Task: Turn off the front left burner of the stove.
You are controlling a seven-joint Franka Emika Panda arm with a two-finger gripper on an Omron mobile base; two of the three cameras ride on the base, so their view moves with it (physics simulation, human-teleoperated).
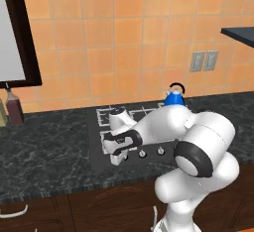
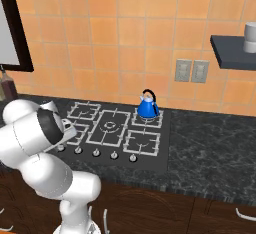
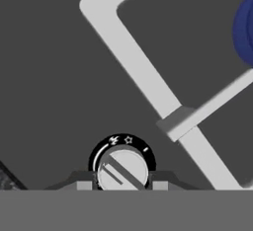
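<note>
Hand view looks straight down on a round silver knob (image 3: 122, 171) with a slotted face and a ring of white marks, sitting between the two dark fingertips (image 3: 84, 184); whether the jaws press it I cannot tell. Pale grey grate bars cross the glossy black stove (image 3: 54, 77), with a blue glow at the right edge. From the left base view, the white arm folds forward and low, hand over the front left burner (image 1: 110, 138), away from a blue kettle (image 1: 174, 97) on the back right burner.
</note>
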